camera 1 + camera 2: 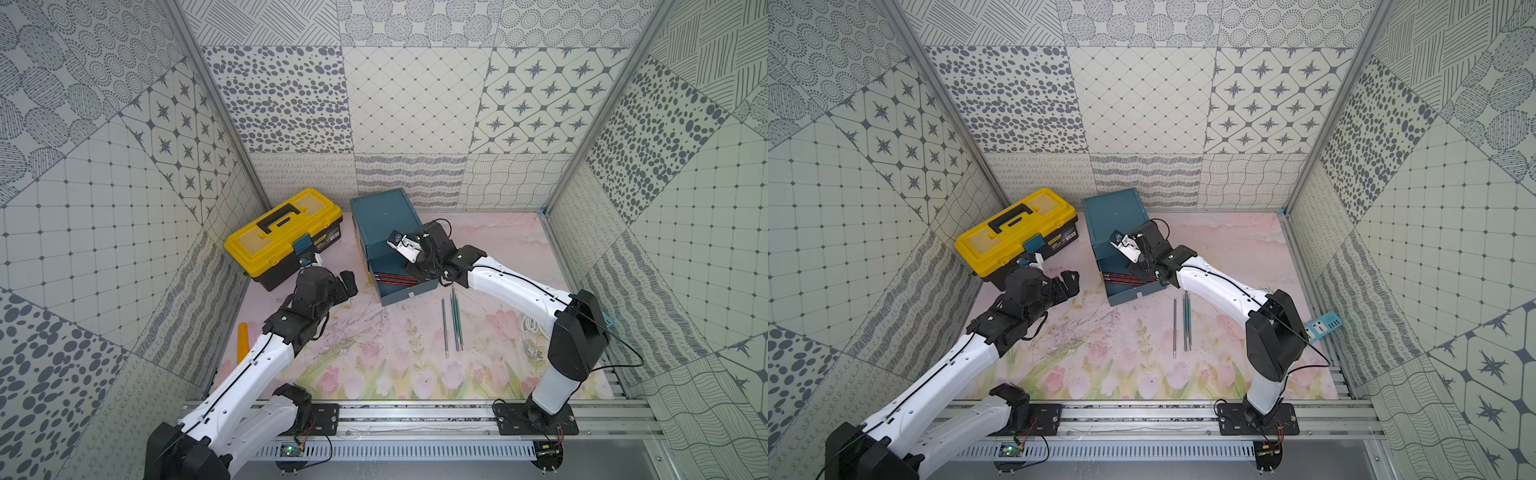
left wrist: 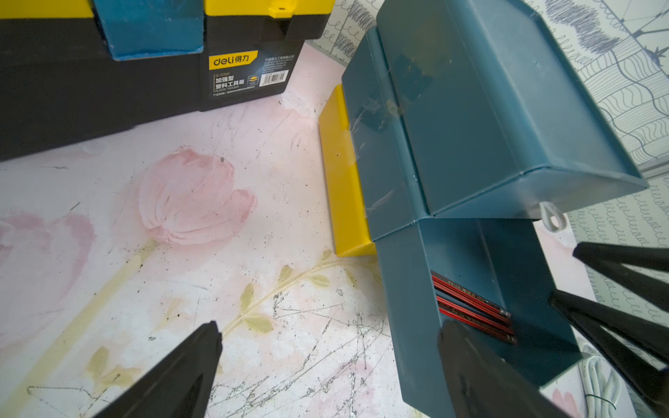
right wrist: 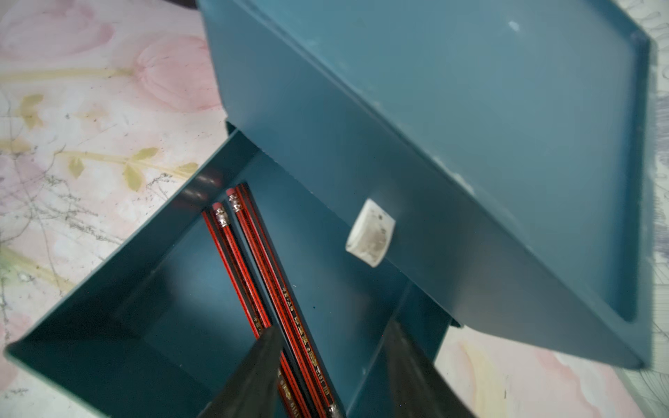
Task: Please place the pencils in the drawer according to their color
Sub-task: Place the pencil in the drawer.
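One teal cabinet (image 1: 384, 220) has three drawers: two blue and one yellow drawer (image 2: 344, 173); beside it stands one yellow-lidded toolbox (image 1: 282, 232). The open drawer (image 3: 108, 325) carries red-and-black pencils (image 3: 260, 275), at least three, two showing eraser ends. On the table (image 1: 374, 353) lie one coiled white cable (image 1: 530, 326) and grey-teal pencils (image 1: 445, 328): one single, plus a tight bunch of two or three
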Robot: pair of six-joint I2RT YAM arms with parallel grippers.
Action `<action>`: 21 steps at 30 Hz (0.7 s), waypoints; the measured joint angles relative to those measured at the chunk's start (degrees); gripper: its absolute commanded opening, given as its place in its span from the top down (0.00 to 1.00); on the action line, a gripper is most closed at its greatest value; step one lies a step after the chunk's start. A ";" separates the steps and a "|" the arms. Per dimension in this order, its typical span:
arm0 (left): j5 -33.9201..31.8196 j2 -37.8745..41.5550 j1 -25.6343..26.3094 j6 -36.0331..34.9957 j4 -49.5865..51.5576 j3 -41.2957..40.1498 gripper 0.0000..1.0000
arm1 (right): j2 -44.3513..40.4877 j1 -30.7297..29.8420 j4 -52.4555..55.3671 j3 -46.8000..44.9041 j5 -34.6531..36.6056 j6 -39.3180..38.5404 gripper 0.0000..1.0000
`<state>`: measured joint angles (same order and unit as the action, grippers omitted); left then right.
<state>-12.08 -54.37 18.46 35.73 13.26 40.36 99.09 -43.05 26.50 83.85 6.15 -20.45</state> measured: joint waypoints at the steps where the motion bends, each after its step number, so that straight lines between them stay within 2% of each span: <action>1: 0.28 -0.04 -0.02 -0.04 0.04 0.02 0.01 | -0.61 0.00 0.00 -0.33 0.76 1.68 0.26; 4: 1.01 -0.33 -0.02 -0.20 0.26 0.02 0.01 | -4.74 -0.02 0.04 -3.04 3.08 7.34 0.03; 5: 1.22 -0.46 -0.02 -0.22 0.28 0.00 0.01 | -6.69 -0.02 0.04 -4.33 3.67 9.44 0.01; 13: 2.21 -1.16 -0.02 0.50 -0.15 -1.53 0.01 | -20.72 -0.22 2.25 -13.18 10.88 28.74 0.01; 17: 3.08 -1.77 -0.02 1.73 -0.28 -3.02 0.01 | -23.50 -0.37 5.14 -18.51 13.86 41.53 0.01; 21: 4.02 -2.29 -0.02 2.95 -0.39 -4.04 0.01 | -23.54 -1.20 7.63 -25.22 13.77 52.68 0.01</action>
<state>-8.05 -56.66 18.44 38.68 12.86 36.32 75.55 -44.25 34.13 58.63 19.92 32.23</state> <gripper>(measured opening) 0.991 0.986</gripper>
